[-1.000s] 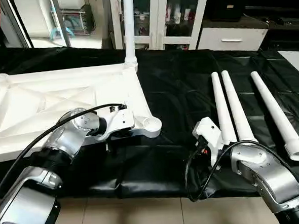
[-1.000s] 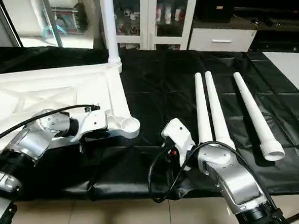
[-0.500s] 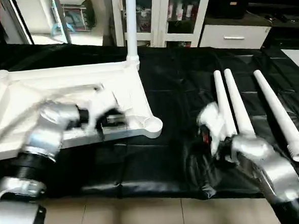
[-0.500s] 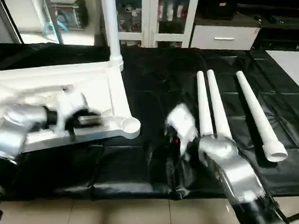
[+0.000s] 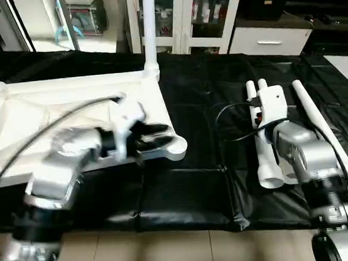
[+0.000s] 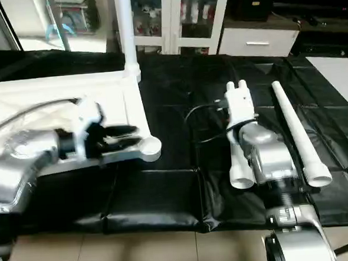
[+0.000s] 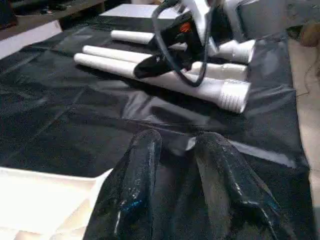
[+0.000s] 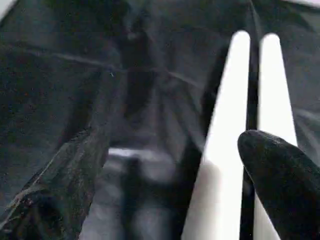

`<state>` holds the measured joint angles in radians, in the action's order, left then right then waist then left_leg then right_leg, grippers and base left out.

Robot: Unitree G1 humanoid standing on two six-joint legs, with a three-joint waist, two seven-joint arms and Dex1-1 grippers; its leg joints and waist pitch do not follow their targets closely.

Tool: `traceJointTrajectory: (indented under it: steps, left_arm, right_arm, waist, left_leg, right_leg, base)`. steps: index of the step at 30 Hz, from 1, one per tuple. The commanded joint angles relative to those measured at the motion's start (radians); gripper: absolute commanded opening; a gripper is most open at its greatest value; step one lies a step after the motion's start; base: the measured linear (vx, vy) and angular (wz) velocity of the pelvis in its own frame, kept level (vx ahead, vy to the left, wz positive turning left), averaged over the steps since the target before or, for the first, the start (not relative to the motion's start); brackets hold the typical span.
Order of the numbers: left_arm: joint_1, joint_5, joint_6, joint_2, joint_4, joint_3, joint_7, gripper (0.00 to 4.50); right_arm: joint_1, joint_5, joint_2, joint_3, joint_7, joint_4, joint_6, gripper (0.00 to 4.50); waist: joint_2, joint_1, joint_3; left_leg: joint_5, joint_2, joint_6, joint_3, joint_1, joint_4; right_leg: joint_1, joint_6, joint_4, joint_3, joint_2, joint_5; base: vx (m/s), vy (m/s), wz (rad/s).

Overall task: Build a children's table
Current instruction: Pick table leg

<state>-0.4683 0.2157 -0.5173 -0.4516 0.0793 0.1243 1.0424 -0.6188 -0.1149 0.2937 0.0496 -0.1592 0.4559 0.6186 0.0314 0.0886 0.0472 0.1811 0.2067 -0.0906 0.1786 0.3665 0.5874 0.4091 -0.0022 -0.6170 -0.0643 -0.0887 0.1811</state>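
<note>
The white tabletop (image 5: 54, 96) lies upside down on the left, ribs up, with one leg (image 5: 149, 25) standing upright in its far right corner. My left gripper (image 5: 162, 137) is open at the near right corner socket (image 5: 176, 147), a narrow gap between its fingers (image 7: 140, 165) and nothing in it. Three loose legs lie on the right: a close pair (image 6: 241, 162) and a single one (image 6: 295, 132). My right gripper (image 8: 172, 137) hangs wide open over the pair, one leg (image 8: 225, 125) running between its fingers. In the eye views its wrist housing (image 5: 271, 101) hides the fingers.
A black cover (image 5: 202, 105) spreads over the whole work surface, ending at a front edge above the tiled floor (image 5: 169, 249). Behind stand a white cabinet with glass doors (image 5: 196, 16) and a white drawer unit (image 5: 269, 42). Cables loop off both wrists.
My right arm has swung from the front edge up over the pair of legs. My left gripper has risen and opened a little near the tabletop's corner socket. The camera shifted slightly.
</note>
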Motion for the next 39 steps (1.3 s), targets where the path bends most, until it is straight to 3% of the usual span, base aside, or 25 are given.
traceJointTrajectory:
  steps: [1, 7, 11, 19, 29, 39]
  left_arm:
    - [0.011, 0.015, -0.039, 0.003, 0.061, 0.020, -0.009, 1.51]
    - [0.023, 0.026, -0.095, -0.009, 0.119, 0.051, -0.008, 1.51]
    - [0.025, 0.043, -0.139, -0.033, 0.161, 0.068, -0.003, 1.51]
    - [0.020, 0.051, -0.157, -0.043, 0.178, 0.080, -0.006, 1.51]
    - [0.015, 0.053, -0.164, -0.056, 0.184, 0.085, -0.014, 1.51]
    - [0.013, 0.046, -0.156, -0.076, 0.175, 0.085, -0.028, 1.51]
  right_arm:
    - [-0.028, 0.002, 0.006, 0.026, 0.036, 0.048, 0.052, 4.46]
    - [-0.069, -0.009, -0.001, 0.056, 0.061, 0.126, 0.144, 4.46]
    - [-0.083, -0.024, -0.011, 0.068, 0.060, 0.162, 0.196, 4.46]
    - [-0.090, -0.026, -0.016, 0.073, 0.049, 0.202, 0.227, 4.46]
    - [-0.106, -0.025, -0.018, 0.085, 0.061, 0.239, 0.219, 3.52]
    - [-0.119, -0.028, -0.030, 0.092, 0.063, 0.260, 0.196, 2.62]
  waist:
    - [0.002, -0.001, -0.065]
    - [0.004, -0.001, -0.065]
    - [0.003, -0.001, -0.064]
    - [0.003, 0.000, -0.062]
    - [0.004, 0.001, -0.061]
    - [0.007, 0.001, -0.062]
  left_leg:
    - [0.129, 0.011, -0.031, 0.004, -0.013, -0.067]
    - [0.122, 0.009, -0.036, 0.006, -0.013, -0.065]
    - [0.109, 0.008, -0.038, 0.006, -0.012, -0.064]
    - [0.136, 0.008, -0.051, 0.006, -0.012, -0.064]
    - [0.170, 0.008, -0.062, 0.004, -0.013, -0.065]
    - [0.160, 0.008, -0.064, 0.003, -0.011, -0.065]
  right_leg:
    - [-0.054, -0.183, 0.052, 0.040, -0.038, 0.097]
    - [-0.052, -0.166, 0.051, 0.041, -0.036, 0.094]
    - [-0.054, -0.174, 0.048, 0.040, -0.035, 0.066]
    - [-0.053, -0.166, 0.052, 0.040, -0.036, 0.111]
    - [-0.049, -0.151, 0.056, 0.040, -0.037, 0.169]
    - [-0.049, -0.152, 0.053, 0.039, -0.038, 0.154]
  base:
    - [0.000, 0.000, 0.00]
    - [0.000, 0.000, 0.00]
    - [0.000, 0.000, 0.00]
    - [0.000, 0.000, 0.00]
    - [0.000, 0.000, 0.00]
    - [0.000, 0.000, 0.00]
